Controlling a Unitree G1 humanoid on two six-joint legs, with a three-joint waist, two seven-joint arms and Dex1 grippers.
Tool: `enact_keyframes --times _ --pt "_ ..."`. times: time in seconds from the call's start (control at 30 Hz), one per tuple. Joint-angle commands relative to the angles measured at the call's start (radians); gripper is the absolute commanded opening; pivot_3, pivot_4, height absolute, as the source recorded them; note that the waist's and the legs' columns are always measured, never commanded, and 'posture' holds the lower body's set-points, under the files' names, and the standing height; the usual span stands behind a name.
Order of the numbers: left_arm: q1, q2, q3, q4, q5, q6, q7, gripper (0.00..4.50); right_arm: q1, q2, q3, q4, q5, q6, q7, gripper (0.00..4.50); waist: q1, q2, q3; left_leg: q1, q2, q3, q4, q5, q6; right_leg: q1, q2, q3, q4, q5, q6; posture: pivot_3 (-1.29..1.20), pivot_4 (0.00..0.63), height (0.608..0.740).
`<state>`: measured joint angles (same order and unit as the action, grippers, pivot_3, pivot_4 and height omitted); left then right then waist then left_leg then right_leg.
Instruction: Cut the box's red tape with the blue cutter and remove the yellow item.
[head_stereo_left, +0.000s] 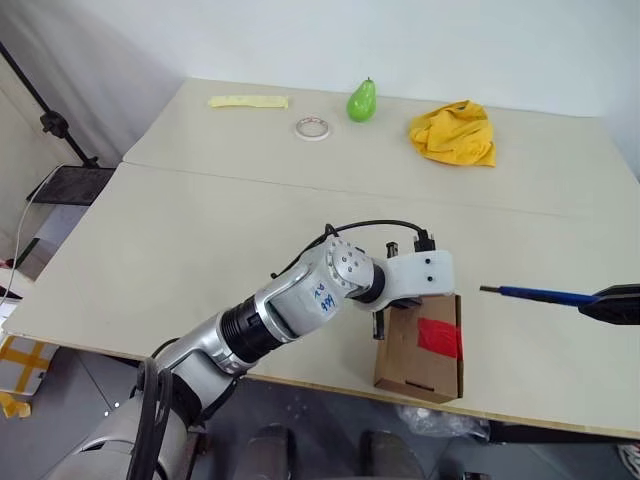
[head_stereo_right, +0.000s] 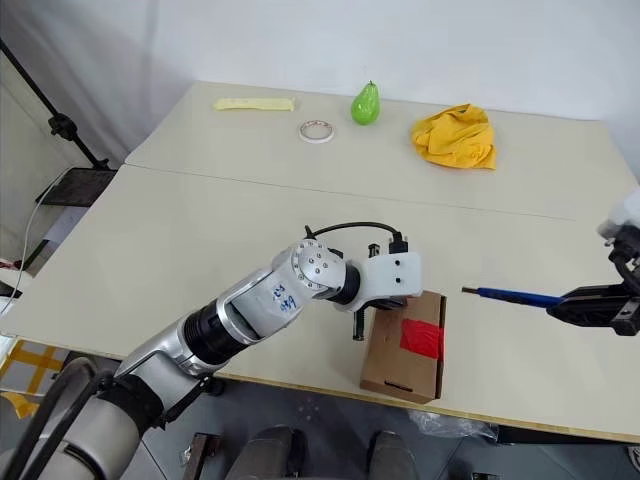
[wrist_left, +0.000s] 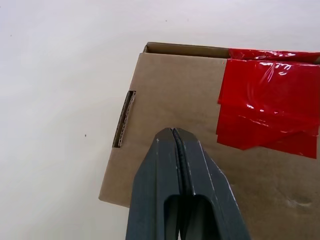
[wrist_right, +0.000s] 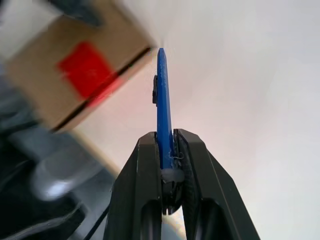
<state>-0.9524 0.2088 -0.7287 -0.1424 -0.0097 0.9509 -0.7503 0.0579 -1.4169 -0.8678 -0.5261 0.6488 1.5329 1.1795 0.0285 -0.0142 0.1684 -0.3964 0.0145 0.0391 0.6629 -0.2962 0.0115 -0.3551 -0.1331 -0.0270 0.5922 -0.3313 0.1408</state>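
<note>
I note the box (head_stereo_left: 420, 350) looks light, likely to slide; left jaws pressed together steady it, right jaws pinching the blue cutter (head_stereo_left: 535, 294).

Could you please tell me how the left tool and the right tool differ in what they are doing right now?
The left tool is shut with nothing between its fingers, while the right tool is shut on the blue cutter. The left tool sits over the box, beside the red tape; the right tool hangs off to the box's right, cutter tip pointing toward it but apart. Both have dark fingers and are closed.
</note>
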Motion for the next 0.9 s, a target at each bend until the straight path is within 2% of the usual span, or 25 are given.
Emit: enact_keyframes --times 0.03,0.13,0.2,0.27,0.47,0.6,0.87,0.9 --pt "0.06 -0.012 -0.018 0.057 0.004 0.053 0.021 0.03 -0.09 0.137 0.021 0.006 -0.046 -0.04 -0.176 0.14 0.0 0.0 0.0 0.0 0.0 0.0 0.0 0.0 0.0 0.0 0.0 0.0 0.0 0.0 0.0 0.0 0.15 0.74" --pt "0.079 -0.047 0.043 0.062 0.002 0.052 0.063 0.03 -0.195 0.312 0.061 0.011 -0.093 -0.07 -0.351 0.14 0.001 0.0 0.0 -0.001 -0.001 0.0 0.002 0.002 0.0 0.0 0.0 0.0 0.001 0.002 0.003 0.0 0.15 0.74" --pt "0.097 -0.08 0.098 0.055 -0.007 0.054 0.095 0.03 -0.274 0.473 0.083 0.024 -0.141 -0.072 -0.495 0.14 0.0 0.0 0.0 -0.001 -0.002 0.0 0.002 0.003 0.0 0.0 0.0 0.001 0.0 0.004 0.007 0.0 0.15 0.74" --pt "0.11 -0.098 0.128 0.039 -0.017 0.067 0.107 0.03 -0.288 0.59 0.103 0.021 -0.176 -0.1 -0.587 0.14 0.001 0.001 0.001 -0.001 -0.002 0.0 0.003 0.004 0.0 0.0 0.0 0.002 0.0 0.006 0.011 0.0 0.15 0.74" --pt "0.127 -0.108 0.183 -0.021 -0.05 0.105 0.124 0.03 -0.203 0.771 0.152 0.014 -0.212 -0.182 -0.702 0.14 -0.002 0.01 0.001 -0.007 -0.003 0.001 0.001 0.006 0.0 -0.006 0.0 0.004 0.002 0.008 0.013 0.0 0.15 0.74" --pt "0.11 -0.116 0.249 -0.02 -0.073 0.092 0.143 0.0 -0.153 0.812 0.151 0.018 -0.218 -0.235 -0.729 1.49 -0.004 0.013 0.001 -0.007 -0.007 0.002 0.001 0.007 0.0 -0.007 0.001 0.004 0.004 0.008 0.014 0.0 0.15 0.74" --pt "0.047 -0.104 0.389 -0.036 -0.137 0.126 0.147 0.0 -0.066 0.802 0.065 -0.042 -0.192 -0.289 -0.737 4.28 -0.003 0.012 0.001 -0.011 -0.008 0.005 0.001 0.008 0.0 -0.016 0.001 0.007 0.013 0.008 0.014 0.0 0.15 0.74" --pt "0.038 -0.1 0.406 -0.034 -0.149 0.139 0.145 0.0 -0.063 0.794 0.063 -0.053 -0.191 -0.293 -0.738 4.49 -0.004 0.012 0.001 -0.011 -0.008 0.005 0.001 0.008 0.0 -0.017 0.001 0.007 0.013 0.008 0.014 0.0 0.15 0.74"
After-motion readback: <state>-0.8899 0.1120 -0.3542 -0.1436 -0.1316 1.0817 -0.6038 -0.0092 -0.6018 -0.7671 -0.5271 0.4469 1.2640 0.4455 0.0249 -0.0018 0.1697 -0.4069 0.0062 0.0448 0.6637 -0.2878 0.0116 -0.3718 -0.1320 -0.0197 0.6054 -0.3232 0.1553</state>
